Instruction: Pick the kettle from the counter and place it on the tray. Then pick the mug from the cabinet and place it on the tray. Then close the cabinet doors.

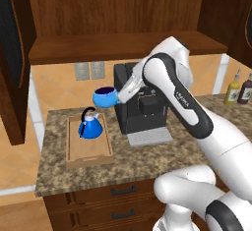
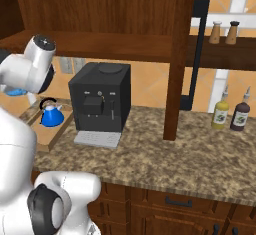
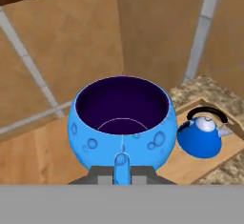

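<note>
Gripper (image 3: pixel 122 174) clenched on mug (image 3: pixel 122 123) by its side handle, carried above bench, near tray (image 1: pixel 88 149) w/ kettle (image 1: pixel 90 126) inside. Prob. light, rigid, glossy; may swing, keep upright.

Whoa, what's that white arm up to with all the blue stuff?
It's loading a tray on the counter. The kettle already stands on the tray. Now the pincer is shut on the mug by its handle, carrying it in the air near the kettle. The cabinet doors are open.
</note>
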You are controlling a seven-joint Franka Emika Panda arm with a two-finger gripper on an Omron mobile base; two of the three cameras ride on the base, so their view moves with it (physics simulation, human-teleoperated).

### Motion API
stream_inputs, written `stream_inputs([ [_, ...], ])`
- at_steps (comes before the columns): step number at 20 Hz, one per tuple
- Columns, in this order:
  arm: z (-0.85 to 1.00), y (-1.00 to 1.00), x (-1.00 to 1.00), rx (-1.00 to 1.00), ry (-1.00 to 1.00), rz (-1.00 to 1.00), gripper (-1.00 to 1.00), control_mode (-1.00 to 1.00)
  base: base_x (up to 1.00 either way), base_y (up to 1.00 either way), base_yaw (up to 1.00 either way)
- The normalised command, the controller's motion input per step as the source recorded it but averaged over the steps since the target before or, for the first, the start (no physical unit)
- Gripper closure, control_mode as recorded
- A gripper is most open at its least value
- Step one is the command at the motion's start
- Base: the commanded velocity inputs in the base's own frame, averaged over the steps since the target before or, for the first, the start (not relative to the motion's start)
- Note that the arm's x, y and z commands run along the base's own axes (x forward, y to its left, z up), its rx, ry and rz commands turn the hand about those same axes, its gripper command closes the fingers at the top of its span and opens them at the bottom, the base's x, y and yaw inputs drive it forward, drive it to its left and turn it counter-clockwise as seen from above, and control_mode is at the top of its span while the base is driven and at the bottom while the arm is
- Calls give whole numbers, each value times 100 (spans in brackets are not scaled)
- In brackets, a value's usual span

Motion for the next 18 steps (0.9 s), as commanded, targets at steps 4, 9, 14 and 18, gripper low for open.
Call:
stream_inputs([
  [4,-100,46,-8,0,0,23,100,-100,0,0,0],
  [9,-100,43,1,-1,0,18,100,-100,0,0,0],
  [14,-100,21,16,-1,0,12,100,-100,0,0,0],
  [18,-72,-3,37,0,-1,1,100,-100,0,0,0],
])
